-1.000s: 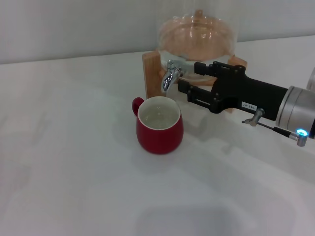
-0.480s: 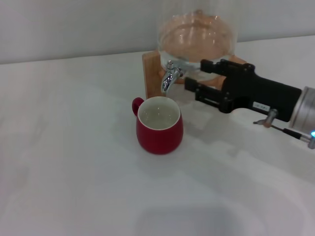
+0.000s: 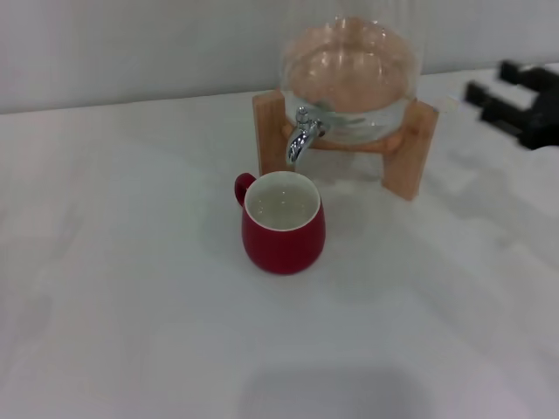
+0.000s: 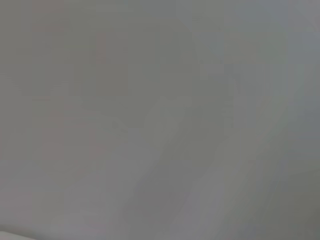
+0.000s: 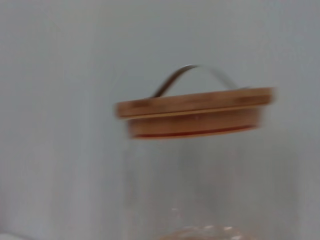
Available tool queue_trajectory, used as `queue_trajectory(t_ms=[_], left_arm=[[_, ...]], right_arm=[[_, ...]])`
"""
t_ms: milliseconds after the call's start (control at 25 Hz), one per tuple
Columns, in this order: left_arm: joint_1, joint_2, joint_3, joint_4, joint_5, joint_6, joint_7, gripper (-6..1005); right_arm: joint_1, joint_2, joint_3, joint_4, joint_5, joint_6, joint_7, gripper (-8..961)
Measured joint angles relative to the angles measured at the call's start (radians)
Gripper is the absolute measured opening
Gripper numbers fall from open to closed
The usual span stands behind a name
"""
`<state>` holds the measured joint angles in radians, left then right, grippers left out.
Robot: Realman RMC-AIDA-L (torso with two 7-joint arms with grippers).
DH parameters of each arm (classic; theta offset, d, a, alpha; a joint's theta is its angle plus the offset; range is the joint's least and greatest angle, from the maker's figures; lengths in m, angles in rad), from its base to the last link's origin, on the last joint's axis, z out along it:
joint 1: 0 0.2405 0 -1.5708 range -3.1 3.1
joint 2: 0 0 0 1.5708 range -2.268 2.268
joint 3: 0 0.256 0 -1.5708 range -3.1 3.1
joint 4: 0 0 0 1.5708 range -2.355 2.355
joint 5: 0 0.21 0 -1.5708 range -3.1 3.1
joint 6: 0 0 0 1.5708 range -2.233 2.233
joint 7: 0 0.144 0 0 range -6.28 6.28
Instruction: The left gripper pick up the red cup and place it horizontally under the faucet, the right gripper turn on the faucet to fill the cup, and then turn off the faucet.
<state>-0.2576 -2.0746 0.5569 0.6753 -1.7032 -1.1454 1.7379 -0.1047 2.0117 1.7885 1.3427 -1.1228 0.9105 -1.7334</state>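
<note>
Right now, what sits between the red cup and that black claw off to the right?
In the head view, the glass jar on its wooden stand sits between the red cup and the right gripper, slightly behind the direct line.

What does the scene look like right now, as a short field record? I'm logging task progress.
cup: upright on the table, under the faucet spout, liquid inside
faucet: no stream visible
jar: on a wooden stand, wooden lid on top
right end effector: far right, clear of the faucet, holding nothing
left end effector: not in view
</note>
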Motion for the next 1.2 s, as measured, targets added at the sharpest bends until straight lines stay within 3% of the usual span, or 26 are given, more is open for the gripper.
queue_trajectory(t_ms=[240, 520, 760, 880, 1040, 1200], left_arm=[[0.006, 0.001, 0.0, 0.001, 0.003, 0.0, 0.001, 870], [0.02, 0.0, 0.0, 0.001, -0.001, -0.013, 0.006, 871], [0.047, 0.001, 0.0, 0.011, -0.002, -0.113, 0.044, 871], [0.068, -0.004, 0.002, 0.043, -0.002, -0.191, 0.127, 871], [0.09, -0.014, 0.009, 0.046, -0.028, -0.328, 0.376, 871], [0.093, -0.007, 0.003, -0.009, -0.103, -0.362, 0.418, 871]], right_arm=[[0.005, 0.0, 0.122, -0.028, -0.004, 0.004, 0.009, 642], [0.06, -0.001, 0.257, -0.122, -0.002, 0.006, 0.012, 642], [0.098, -0.003, 0.338, -0.188, -0.003, 0.014, 0.021, 642], [0.101, -0.002, 0.351, -0.194, -0.004, 0.011, 0.019, 642], [0.1, 0.001, 0.362, -0.203, -0.003, 0.01, 0.012, 642], [0.096, 0.002, 0.366, -0.212, 0.0, 0.004, 0.006, 642]])
